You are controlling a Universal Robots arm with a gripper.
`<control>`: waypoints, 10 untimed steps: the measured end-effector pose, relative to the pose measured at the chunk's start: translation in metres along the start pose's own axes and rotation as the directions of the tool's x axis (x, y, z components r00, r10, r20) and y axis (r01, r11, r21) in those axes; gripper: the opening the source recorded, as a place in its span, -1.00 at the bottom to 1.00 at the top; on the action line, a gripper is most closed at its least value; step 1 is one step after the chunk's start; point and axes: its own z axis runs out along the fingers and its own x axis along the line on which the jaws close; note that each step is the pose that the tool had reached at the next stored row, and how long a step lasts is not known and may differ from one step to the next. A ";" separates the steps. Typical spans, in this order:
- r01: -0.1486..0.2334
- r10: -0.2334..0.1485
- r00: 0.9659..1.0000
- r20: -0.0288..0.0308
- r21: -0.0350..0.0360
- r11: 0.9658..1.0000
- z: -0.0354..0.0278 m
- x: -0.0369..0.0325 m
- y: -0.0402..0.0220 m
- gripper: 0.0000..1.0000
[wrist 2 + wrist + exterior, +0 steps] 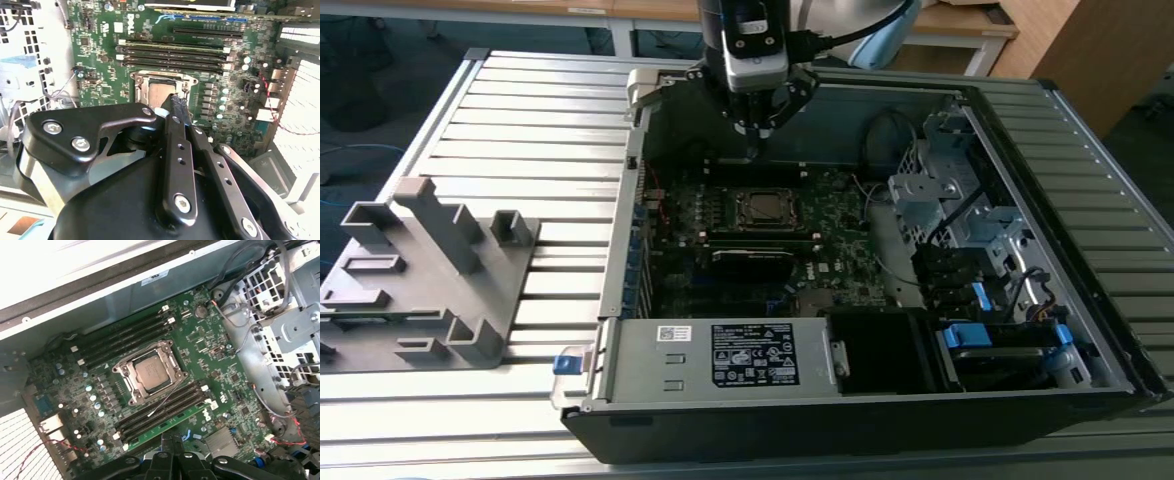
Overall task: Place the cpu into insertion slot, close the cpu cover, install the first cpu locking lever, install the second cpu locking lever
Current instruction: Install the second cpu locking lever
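Note:
The cpu point(150, 371) lies flat in the insertion slot point(765, 206) on the green motherboard. The silver cpu cover point(129, 381) is down around it, framing the pale chip. A thin wire lever point(167, 400) slants away from one side of the socket, over the memory slots. Another lever point(142, 354) runs along the opposite side. My gripper point(754, 140) hangs above the board, a little behind the socket in the exterior view. In the second wrist view its black fingers point(176, 107) meet at their tips beside the cpu point(159, 92), with nothing between them. The gripper is shut and does not touch the board.
The open computer case point(627, 330) lies on a slatted metal table. Drive cages and cables point(961, 220) fill the exterior view's right side of the case. A power supply point(720, 355) sits at its front. A grey plastic fixture point(427, 270) stands at the exterior view's left. Long black memory slots point(125, 335) flank the socket.

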 end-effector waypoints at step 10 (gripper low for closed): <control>0.004 -0.003 0.999 -0.047 0.024 1.000 0.0008 0.0002 0.0000 -0.79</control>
